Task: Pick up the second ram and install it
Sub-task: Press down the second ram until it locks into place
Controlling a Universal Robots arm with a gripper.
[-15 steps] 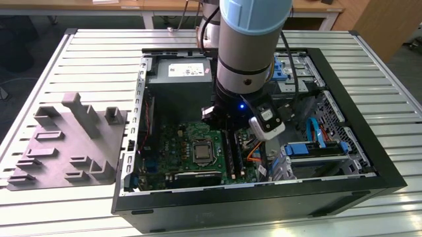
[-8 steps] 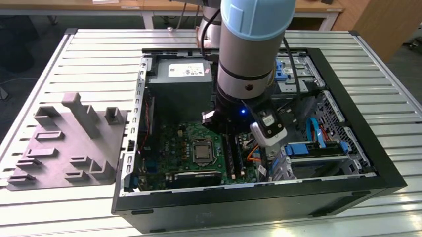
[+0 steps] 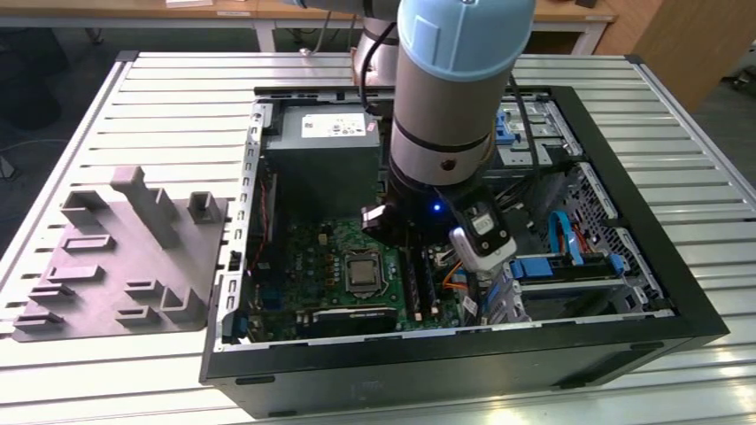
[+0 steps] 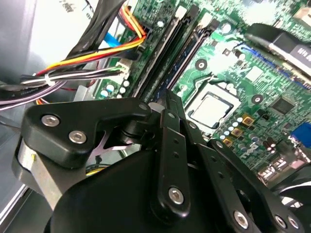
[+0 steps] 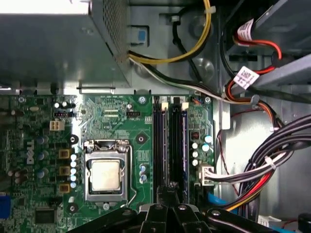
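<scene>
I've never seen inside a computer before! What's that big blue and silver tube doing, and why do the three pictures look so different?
The tube is a robot arm. It reaches down into an open computer case that lies on a metal table. The exterior view looks at everything from outside. The two wrist views come from cameras riding on the arm, so they look down inside the case. There you see the green motherboard, the square silver processor and long black memory slots. A dark blue ram stick stands in the slots. The black parts are the gripper, hanging just above those slots. Beside the case, on the exterior view's left, lies a gray plastic tray.
</scene>
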